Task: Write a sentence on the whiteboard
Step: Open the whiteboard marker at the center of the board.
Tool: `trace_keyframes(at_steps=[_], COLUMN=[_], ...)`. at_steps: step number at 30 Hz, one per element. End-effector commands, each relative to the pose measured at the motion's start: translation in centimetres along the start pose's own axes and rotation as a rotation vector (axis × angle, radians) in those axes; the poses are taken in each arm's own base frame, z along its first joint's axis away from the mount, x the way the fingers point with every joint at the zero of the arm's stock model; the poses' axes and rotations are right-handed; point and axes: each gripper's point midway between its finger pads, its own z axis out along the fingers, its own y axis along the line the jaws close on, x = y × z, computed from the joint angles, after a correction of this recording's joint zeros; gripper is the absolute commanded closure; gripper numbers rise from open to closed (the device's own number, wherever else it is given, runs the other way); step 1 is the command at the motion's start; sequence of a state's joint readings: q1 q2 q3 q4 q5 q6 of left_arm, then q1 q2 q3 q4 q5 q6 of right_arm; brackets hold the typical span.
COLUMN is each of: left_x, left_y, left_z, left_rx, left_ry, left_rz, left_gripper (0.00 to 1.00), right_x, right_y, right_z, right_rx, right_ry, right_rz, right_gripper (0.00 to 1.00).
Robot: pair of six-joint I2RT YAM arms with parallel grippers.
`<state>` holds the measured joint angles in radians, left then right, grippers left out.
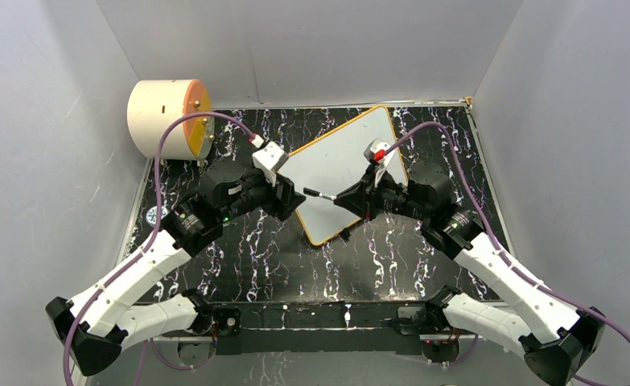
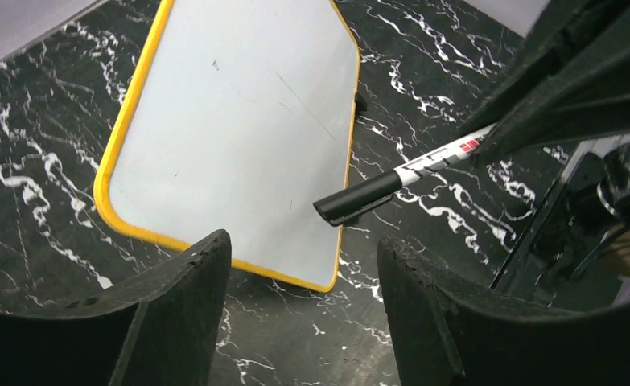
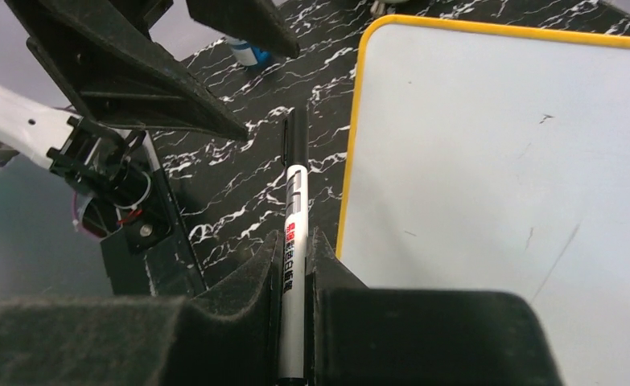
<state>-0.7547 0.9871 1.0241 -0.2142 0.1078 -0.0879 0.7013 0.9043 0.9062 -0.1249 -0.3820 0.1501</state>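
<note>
The whiteboard lies flat on the black marble table, turned diagonally, white with an orange-yellow frame; it also shows in the left wrist view and the right wrist view. My right gripper is shut on a white marker with a black cap, capped end pointing left; it shows as well in the right wrist view and the left wrist view. My left gripper is open and empty, jaws facing the cap a short way off, above the board's left edge.
A cream cylinder with an orange face stands at the back left corner. Grey walls close in three sides. A small blue-and-white round thing lies at the table's left edge. Purple cables arch over both arms.
</note>
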Motion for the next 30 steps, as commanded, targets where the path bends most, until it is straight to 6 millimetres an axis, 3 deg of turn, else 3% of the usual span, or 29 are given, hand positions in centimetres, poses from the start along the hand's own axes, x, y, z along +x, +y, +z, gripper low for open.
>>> trace_keyframes(at_steps=[1,10,14,17,30], left_x=[-1.1,-0.5,0.3,-0.3,0.2], left_y=[-1.3,-2.7,-2.7,-2.6,-3.5], left_z=[-1.1,-1.2,-0.6,-0.3,1.7], left_rx=[0.113,0.237,0.262,0.252,0.327], left_ry=[-0.052,-0.160,-0.182,-0.222,-0.225], left_rz=[0.225,0.504,0.638,0.680,0.724], left_gripper=[0.35,0.35,0.40,0.42,0.53], right_x=[-2.4,-2.1,-2.2,-2.1,-1.9], right_y=[1.7,1.4,1.6,1.7,2.1], right_z=[-0.7,-0.1,-0.2,-0.1,0.2], right_rx=[-0.069,-0.059,-0.062,-0.069,-0.087], right_ry=[-0.027,0.011,0.013,0.027,0.030], right_rz=[-0.033,0.021,0.038,0.054,0.103], right_gripper=[1.00,1.00,1.00,1.00,1.00])
